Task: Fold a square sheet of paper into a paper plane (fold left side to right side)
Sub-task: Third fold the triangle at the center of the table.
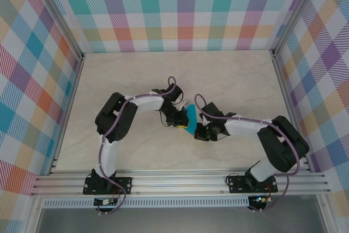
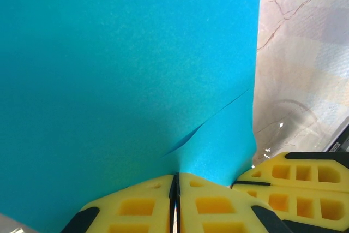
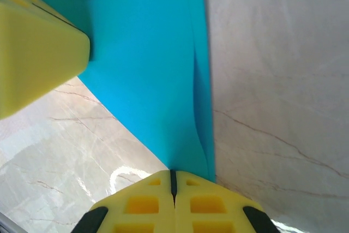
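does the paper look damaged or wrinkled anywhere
Yes, slightly. The turquoise paper has a short slanted crease just above where the left gripper touches it, and its edge bows near the right gripper. No tear visible.

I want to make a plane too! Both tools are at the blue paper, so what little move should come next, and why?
Probably let go of the blue paper with the right tool and flatten it. The right tool is shut on it and the left tool is part open, close together, and a small wrinkle runs from the left tool's tips, so a crease made now might come out crooked.
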Robot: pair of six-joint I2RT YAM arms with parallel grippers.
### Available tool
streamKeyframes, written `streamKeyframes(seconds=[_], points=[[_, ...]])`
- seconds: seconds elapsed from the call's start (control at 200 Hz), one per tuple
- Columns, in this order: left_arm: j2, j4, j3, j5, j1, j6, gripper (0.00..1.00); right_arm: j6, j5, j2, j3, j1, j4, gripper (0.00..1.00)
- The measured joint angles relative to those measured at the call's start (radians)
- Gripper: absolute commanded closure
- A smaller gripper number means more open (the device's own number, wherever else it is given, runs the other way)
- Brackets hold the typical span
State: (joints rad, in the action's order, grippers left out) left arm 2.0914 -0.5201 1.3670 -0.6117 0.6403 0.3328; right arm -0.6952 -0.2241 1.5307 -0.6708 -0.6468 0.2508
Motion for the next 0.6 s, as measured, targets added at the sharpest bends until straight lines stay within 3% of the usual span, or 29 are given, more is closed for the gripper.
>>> streamKeyframes(seconds=[0.075, 0.175, 0.305, 0.4, 0.6], points=[[0.0, -0.009, 0.007, 0.005, 0.001, -0.005, 0.84, 0.004, 0.003, -0.015, 0.005, 0.005, 0.023, 0.93], [-0.001, -0.029, 0.026, 0.018, 0.0, -0.009, 0.75, 0.028, 0.019, -0.053, 0.008, 0.006, 0.108, 0.83], [-0.026, -0.03, 0.043, 0.028, -0.016, -0.006, 0.6, 0.077, 0.042, -0.151, 0.011, 0.012, 0.206, 0.63], [-0.084, -0.03, 0.043, 0.028, -0.037, -0.003, 0.54, 0.126, 0.048, -0.226, 0.003, 0.027, 0.218, 0.49], [-0.294, 0.04, -0.071, 0.035, -0.111, 0.035, 0.48, 0.271, 0.012, -0.17, -0.081, 0.058, 0.156, 0.4]])
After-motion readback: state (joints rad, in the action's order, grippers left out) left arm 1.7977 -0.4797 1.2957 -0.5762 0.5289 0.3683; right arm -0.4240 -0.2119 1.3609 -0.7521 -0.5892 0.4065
